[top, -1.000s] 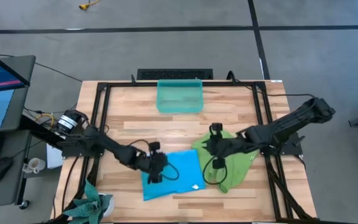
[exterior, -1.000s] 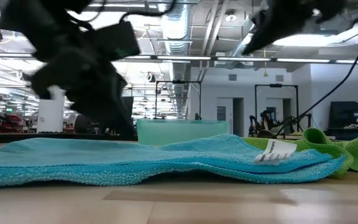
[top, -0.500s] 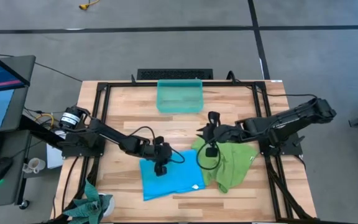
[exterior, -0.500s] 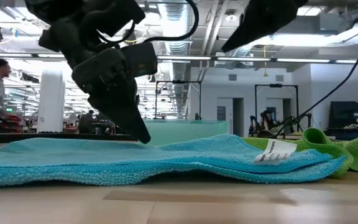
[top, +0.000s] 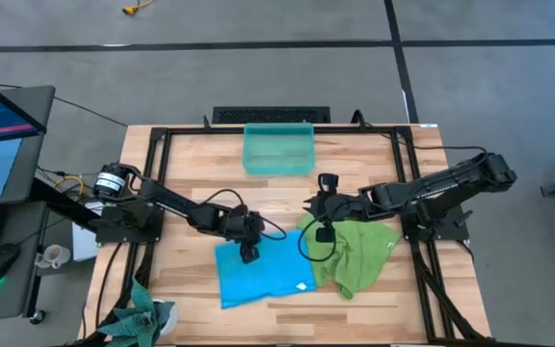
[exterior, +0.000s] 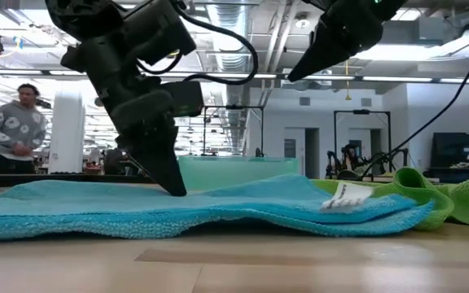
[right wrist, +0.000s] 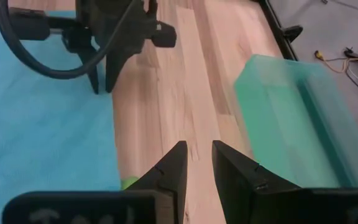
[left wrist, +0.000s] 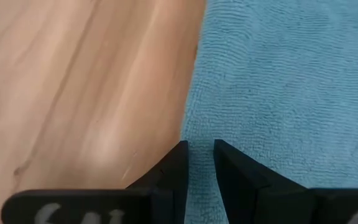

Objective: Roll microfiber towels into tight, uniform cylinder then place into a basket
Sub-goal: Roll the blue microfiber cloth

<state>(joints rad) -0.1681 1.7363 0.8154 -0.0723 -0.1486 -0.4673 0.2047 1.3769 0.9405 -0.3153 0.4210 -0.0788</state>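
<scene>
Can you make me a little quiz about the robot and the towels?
1. True or false: the basket has a rolled towel in it.
2. Which towel is the left gripper over? A) green towel B) blue towel C) neither
3. Fill in: the blue towel lies flat, and the green towel lies ____ beside it.

Key: 1. False, no towel is in it. 2. B, at the blue towel's far edge. 3. crumpled. The right gripper hangs over the bare wood between green towel and basket.
</scene>
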